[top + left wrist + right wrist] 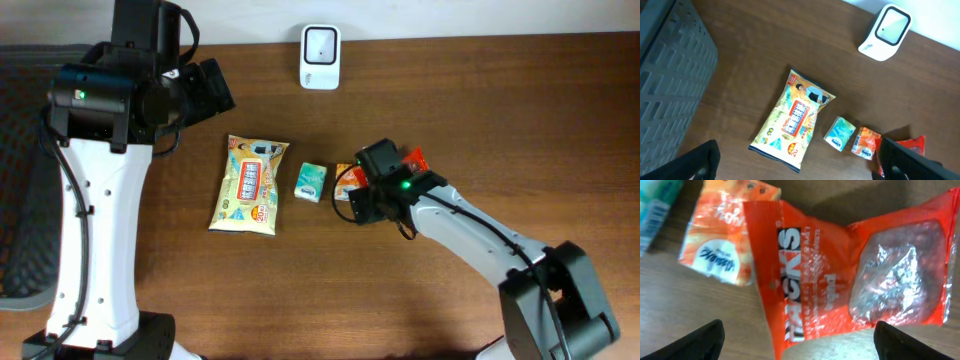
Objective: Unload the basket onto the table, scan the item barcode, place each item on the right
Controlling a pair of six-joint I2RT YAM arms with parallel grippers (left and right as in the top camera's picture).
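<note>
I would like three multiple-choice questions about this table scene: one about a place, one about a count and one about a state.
1. Where does the white scanner stand?
A. near the table's far edge, apart from the packs
B. between two packs
C. under the right arm

2. How many packaged items lie on the table?
A. two
B. four
C. six

3. How do the jaws of the right gripper stand?
A. shut on a pack
B. shut on the scanner
C. open, holding nothing

Key:
1 A: the overhead view shows it alone, beyond the row of packs.
2 B: yellow bag, teal pack, orange pack, red pouch.
3 C: the right wrist view shows the jaws wide apart and the pouch lying free.
</note>
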